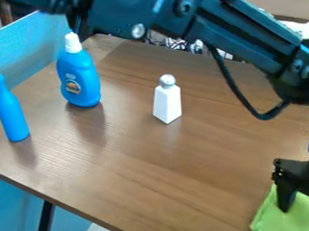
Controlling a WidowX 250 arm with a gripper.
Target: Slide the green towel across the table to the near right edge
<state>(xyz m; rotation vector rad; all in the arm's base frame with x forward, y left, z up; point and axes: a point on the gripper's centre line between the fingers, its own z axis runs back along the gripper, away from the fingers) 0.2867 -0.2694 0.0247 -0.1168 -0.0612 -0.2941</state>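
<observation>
Most of the scene is taken up by the brown wooden table (185, 169), its glossy top laid at a slant and propped at the near left by a black leg (45, 222). Across the top, and down the right side, the black arm (244, 42) is stretched, with a loop of black cable (231, 82) slung beneath it. The upper left corner is bordered by a light blue panel (25, 41).

Down to the lower right, and there the gripper (290, 197) is found, hung low over the bright green cloth (274, 219)! The cloth is spread at the table's right, cut off by the corner of the view, and partly covered by the gripper. How far the gripper is opened cannot be told, nor whether any cloth is gripped.

Over to the far left: the big blue bottle (80, 82), topped by a white cap (73, 43) and marked with a round label, is stood upright. Beside it, nearer the left edge, a slimmer blue bottle (12, 114) is placed, narrow-necked and seen a little aslant. And smallest of the set, a white shaker (167, 103) with a silvery, rounded top is stood near mid-table, well apart from the gripper.
</observation>
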